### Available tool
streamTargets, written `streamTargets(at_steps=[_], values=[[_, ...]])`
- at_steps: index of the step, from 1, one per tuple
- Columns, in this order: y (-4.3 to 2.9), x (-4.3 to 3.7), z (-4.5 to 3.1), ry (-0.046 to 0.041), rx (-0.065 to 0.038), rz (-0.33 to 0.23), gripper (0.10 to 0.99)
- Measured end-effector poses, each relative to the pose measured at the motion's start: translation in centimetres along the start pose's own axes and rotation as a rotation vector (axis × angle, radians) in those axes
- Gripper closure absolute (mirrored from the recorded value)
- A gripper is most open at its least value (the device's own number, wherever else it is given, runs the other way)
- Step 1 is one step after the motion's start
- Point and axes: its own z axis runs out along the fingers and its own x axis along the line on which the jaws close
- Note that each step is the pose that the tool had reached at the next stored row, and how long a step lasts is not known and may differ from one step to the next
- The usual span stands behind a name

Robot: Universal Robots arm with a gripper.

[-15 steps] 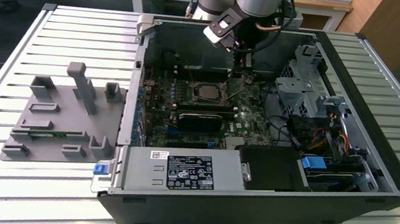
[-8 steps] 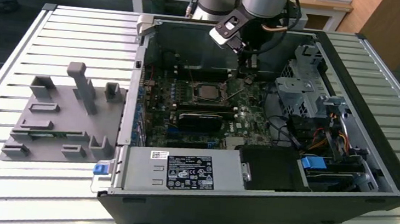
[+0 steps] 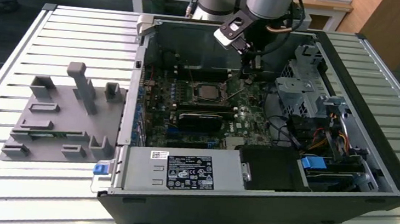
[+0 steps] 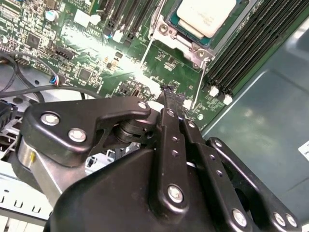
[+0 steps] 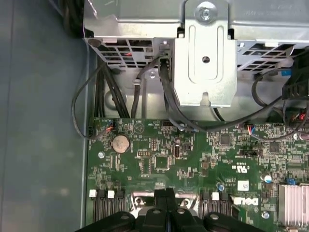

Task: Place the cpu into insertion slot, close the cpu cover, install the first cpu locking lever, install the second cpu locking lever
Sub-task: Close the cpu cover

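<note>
Cpu (image 4: 205,14) seated, cpu cover (image 4: 186,44) looks down; my pincer (image 4: 173,99), tips together, beside a locking lever (image 4: 199,79): lever step, wants careful hooking.

The cpu (image 4: 205,14) has a pale matt metal top; the circuit board (image 5: 159,150) is glossy green; the bracket (image 5: 205,72), bare metal

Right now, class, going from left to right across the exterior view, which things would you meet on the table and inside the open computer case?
grey moulded fixture → cpu → gripper → silvery drive cage
</note>
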Motion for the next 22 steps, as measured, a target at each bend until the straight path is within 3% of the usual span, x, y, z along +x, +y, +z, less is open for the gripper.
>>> streamTargets(at_steps=[5, 17, 22], values=[[0.32, 0.25, 0.11, -0.0002, 0.001, 0.0, 0.98], [2.04, 0.51, 0.35, -0.0012, 0.005, 0.0, 0.98], [2.39, 0.55, 0.73, -0.0012, 0.007, 0.0, 0.98]])
